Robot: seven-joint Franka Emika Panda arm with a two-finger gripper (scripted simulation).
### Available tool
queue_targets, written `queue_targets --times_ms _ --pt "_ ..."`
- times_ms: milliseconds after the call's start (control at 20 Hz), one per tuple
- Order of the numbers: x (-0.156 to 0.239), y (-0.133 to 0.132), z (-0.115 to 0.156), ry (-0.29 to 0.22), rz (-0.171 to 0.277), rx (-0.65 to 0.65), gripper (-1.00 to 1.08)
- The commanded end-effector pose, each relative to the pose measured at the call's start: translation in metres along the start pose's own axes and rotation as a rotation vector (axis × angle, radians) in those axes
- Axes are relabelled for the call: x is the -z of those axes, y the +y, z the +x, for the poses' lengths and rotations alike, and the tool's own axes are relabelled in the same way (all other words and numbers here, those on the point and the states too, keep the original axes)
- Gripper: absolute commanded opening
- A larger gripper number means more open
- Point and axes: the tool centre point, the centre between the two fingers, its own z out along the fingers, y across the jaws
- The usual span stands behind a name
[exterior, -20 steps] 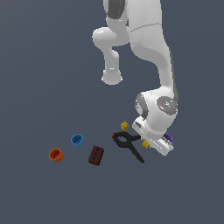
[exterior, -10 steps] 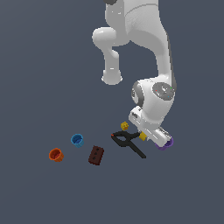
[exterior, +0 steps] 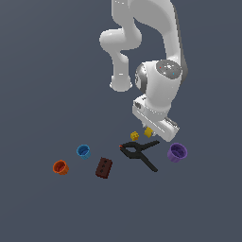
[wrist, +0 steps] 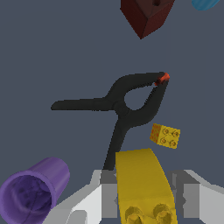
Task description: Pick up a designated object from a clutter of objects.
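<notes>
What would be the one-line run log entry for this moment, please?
phase: carrying | gripper: jaws closed on yellow block | beside it: black clamp, small yellow cube, purple cup

We record one item outside the task: the floor (exterior: 38, 71). It is a flat, matte surface of dark slate grey with a bluish cast. In the exterior view it fills the frame from edge to edge. The wrist view shows the same floor (wrist: 43, 43), even in tone.
</notes>
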Motion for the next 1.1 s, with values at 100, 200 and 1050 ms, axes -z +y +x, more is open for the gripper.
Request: queue_targets --times_ms 100,200,1050 --pt "0.034 0.024 0.001 -0.002 -0.001 0.001 -1.00" --pt "0.049 0.035 0.002 -0.003 -0.002 0.002 -1.00" --pt "0.178 0.121 0.011 -0.010 -0.010 0.007 -1.00"
